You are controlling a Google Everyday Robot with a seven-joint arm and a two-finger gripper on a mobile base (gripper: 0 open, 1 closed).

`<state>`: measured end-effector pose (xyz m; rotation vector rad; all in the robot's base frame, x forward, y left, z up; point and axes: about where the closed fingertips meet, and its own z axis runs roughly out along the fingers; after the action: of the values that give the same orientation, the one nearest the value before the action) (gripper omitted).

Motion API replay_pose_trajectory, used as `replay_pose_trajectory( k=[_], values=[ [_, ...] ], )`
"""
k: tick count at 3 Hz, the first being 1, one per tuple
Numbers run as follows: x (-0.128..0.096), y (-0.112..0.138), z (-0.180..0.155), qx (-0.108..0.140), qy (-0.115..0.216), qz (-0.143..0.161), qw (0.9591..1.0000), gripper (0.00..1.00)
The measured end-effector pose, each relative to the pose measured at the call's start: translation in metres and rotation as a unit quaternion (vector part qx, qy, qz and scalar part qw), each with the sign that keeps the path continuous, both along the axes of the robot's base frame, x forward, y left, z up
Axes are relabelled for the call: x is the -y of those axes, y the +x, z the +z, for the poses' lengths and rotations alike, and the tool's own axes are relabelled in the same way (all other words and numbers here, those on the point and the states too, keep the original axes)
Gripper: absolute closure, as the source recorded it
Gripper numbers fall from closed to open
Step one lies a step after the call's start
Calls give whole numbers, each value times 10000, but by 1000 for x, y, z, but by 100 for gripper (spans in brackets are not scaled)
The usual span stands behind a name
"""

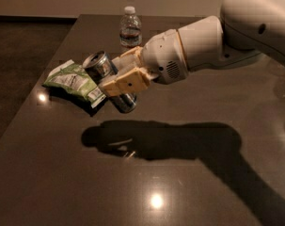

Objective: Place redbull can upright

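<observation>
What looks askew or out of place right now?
The redbull can is steeply tilted, not upright, clamped in the gripper above the table beside a green snack bag. No spill or damage shows.

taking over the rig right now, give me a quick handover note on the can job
Gripper: shut on the can, holding it in the air above the table.
Can: tilted, one silver end facing up and to the left, not upright. Its shadow lies apart from it on the table, so it is lifted.
Nearby: green snack bag just left of the can; water bottle standing near the far edge.
Done: can picked up.
Left: turn it upright, set it on a bare spot, let go.
</observation>
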<state>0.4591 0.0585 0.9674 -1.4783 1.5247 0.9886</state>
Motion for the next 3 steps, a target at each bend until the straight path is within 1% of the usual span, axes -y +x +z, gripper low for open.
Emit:
replay_pose_trajectory(
  k=[1,2,3],
  values=[
    [9,3,5,42,399,59,9992,100],
    [11,4,6,45,473,79,9988,100],
    [12,2,4,27,612,-39,9981,100]
  ],
)
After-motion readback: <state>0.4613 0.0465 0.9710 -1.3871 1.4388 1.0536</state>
